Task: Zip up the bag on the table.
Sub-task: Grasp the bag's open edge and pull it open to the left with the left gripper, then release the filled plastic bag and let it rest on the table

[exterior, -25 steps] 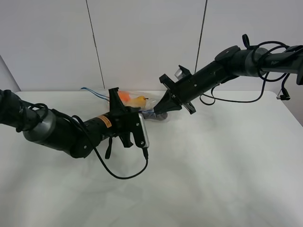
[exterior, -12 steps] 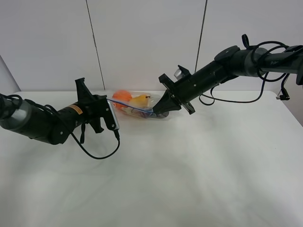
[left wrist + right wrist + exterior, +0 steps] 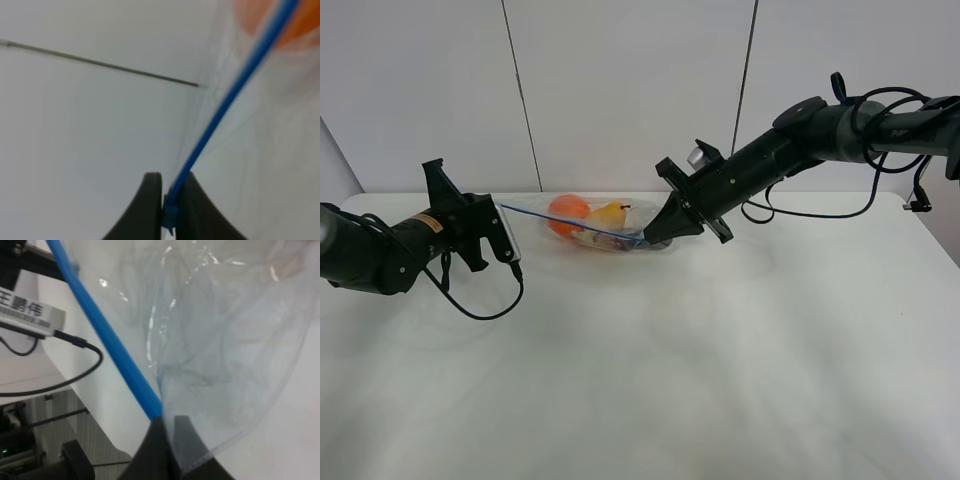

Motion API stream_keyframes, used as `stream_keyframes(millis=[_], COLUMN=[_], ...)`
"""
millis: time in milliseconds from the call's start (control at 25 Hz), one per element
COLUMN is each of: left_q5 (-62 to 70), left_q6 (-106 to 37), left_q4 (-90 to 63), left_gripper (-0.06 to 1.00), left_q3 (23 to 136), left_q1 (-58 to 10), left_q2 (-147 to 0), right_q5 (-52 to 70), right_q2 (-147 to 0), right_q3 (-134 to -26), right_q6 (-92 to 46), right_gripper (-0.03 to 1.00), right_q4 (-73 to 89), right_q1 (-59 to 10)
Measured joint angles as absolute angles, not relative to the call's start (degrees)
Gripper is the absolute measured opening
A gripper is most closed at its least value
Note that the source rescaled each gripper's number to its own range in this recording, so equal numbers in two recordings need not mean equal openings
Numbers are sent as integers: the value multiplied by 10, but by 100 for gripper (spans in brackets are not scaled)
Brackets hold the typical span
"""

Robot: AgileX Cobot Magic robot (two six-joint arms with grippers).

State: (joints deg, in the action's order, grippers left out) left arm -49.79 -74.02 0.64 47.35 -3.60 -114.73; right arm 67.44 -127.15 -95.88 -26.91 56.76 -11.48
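Note:
The clear bag [image 3: 588, 226] lies at the back middle of the white table [image 3: 720, 380], with an orange item [image 3: 565, 210] and a yellow item [image 3: 610, 213] inside. Its blue zipper strip [image 3: 570, 225] is stretched taut between both grippers. My left gripper [image 3: 501, 208] is shut on the left end of the strip, seen in the left wrist view [image 3: 169, 212]. My right gripper [image 3: 646, 239] is shut on the bag's right end, with the strip [image 3: 107, 335] running out from its fingers [image 3: 167, 440].
A black cable [image 3: 485, 310] loops from the left arm onto the table. Cables [image 3: 820, 205] hang behind the right arm. A white panelled wall [image 3: 620, 90] stands behind the table.
My left gripper has slid far to the left along the blue strip, pulling it taut. The right gripper has stayed in place, holding the bag's right end.

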Motion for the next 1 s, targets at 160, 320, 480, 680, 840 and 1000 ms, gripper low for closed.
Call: stream_keyframes(millis=[160,320,480,680,840,1000], left_q5=[-500,-501,-523,-573,-604,-606], left_q6=[-721,-654,-604,-558,-404,-208], left_q4=[33,43,42,40,34,11], left_gripper=[4,35,75,89,91,91], left_q3=[473,473,473,473,473,473], left_q1=[-33,-28,-15,38,66,66], left_q2=[-1147,-1147,-1147,-1147,-1147,-1147], right_q5=[677,685,687,690,691,691], right_q2=[-1272,-1272,-1272,-1272,-1272,-1272], right_q3=[-959,-959,-959,-959,-959,-959], right_q6=[-269,-269,-269,-269,-269,-269], right_gripper=[0,0,0,0,0,0], right_q4=[561,546,545,544,543,543], right_q1=[-115,-115,-115,-115,-115,-115])
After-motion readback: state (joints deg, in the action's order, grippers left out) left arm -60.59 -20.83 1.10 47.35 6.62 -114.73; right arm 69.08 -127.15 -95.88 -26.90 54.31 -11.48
